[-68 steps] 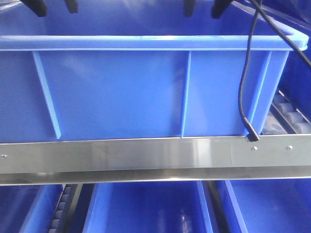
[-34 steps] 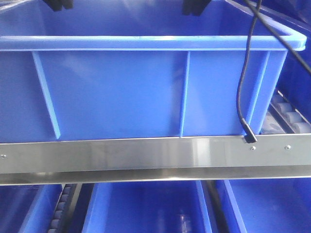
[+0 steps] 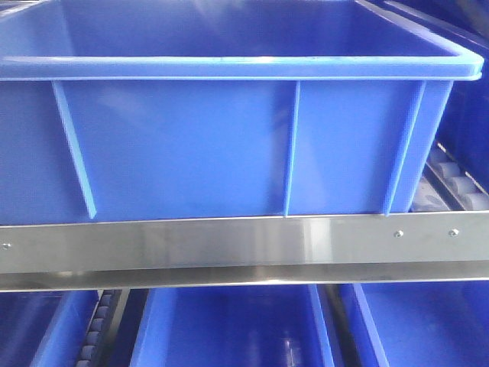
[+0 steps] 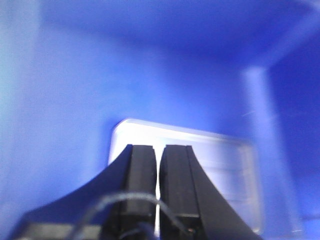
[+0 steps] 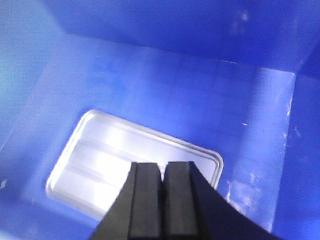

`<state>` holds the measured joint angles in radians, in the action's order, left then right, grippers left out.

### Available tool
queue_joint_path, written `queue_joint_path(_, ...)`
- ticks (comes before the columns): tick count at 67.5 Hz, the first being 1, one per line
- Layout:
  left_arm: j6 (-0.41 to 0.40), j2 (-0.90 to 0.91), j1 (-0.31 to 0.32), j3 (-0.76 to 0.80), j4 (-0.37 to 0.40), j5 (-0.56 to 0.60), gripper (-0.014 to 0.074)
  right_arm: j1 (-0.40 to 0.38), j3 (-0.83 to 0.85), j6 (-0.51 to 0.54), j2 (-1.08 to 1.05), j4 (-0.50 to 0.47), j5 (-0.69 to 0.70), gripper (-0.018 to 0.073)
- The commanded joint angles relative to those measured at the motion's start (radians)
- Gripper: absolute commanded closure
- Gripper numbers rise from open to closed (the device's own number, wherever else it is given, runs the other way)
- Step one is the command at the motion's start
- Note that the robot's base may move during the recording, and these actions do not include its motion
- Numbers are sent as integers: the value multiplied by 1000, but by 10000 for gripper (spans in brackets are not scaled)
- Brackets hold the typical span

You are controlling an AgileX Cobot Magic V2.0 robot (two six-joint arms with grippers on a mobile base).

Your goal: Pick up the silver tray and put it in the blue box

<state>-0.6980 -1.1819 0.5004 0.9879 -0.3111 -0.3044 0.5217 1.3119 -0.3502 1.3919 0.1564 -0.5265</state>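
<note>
You see a bright blue box [image 3: 229,145], a shiny silver tray [image 5: 100,165], black grippers [image 5: 162,172] and a grey steel rail [image 3: 229,248].

You see a glossy blue plastic box [image 3: 191,145], a shiny metal tray [image 5: 115,170] inside, a brushed steel rail [image 3: 229,245], and matt black tools [image 5: 162,172].

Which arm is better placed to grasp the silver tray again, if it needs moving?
Probably right: the right gripper views the whole silver tray inside the blue box; the left gripper's view is blurred.

Steel rail [image 3: 229,243]; rollers [image 3: 457,187]; lower blue bins [image 3: 229,329].
</note>
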Motion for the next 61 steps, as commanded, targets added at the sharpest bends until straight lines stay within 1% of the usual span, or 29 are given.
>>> queue_joint_path(1,4,118,3,-75,-38,229,591,2,-117,36,-146,12,197,510)
queue_joint_path(4,4,156,3,-123,-75,294,591,2,-189,36,-200,17,273,510)
queue_joint_path(10,4,260,3,-247,-189,405,592,2,-374,36,-354,38,433,510)
queue_joint_path(12,4,293,3,-274,-221,425,592,2,-428,36,-390,44,464,510)
queue_joint_path(16,4,354,3,-336,-258,466,592,2,-525,36,-479,55,516,510)
queue_joint_path(21,4,431,3,-403,-262,495,593,2,-624,36,-578,62,527,510)
queue_joint_path(25,4,503,3,-457,-262,497,593,2,-712,36,-674,62,521,510)
queue_joint_path(37,4,677,3,-574,-262,503,594,2,-854,36,-880,62,520,510)
queue_joint_path(47,4,724,3,-607,-262,505,596,2,-892,36,-961,62,520,510)
queue_joint_path(61,4,724,3,-618,-262,503,596,2,-892,36,-960,62,517,510)
